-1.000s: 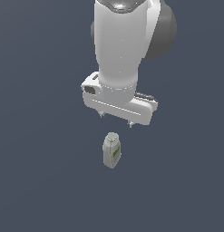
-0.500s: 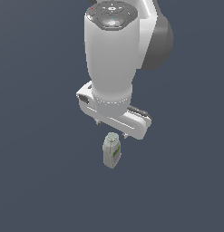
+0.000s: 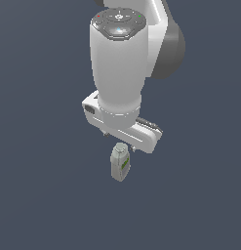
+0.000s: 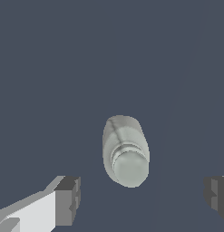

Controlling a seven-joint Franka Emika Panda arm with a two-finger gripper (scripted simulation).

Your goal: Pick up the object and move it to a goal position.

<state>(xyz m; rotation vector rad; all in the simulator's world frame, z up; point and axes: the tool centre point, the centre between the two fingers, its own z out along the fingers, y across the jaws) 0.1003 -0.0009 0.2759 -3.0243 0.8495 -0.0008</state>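
In the wrist view, one dark fingertip (image 4: 68,199) shows on one side and the other at the far edge, so the claw (image 4: 143,197) stands wide apart, holding nothing. The bottle (image 3: 120,163) stands upright on the counter (image 3: 39,195), just below the claw and between its fingers. This looks like the approach step; next, lower around the bottle's body and close.

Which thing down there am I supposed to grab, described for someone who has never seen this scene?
Find the big white robot arm and follow it down to its hand. Standing upright just below on the flat dark grey floor is the bottle: small, pale grey-white, flattish sides, round cap, green label. Nothing else loose is in view.
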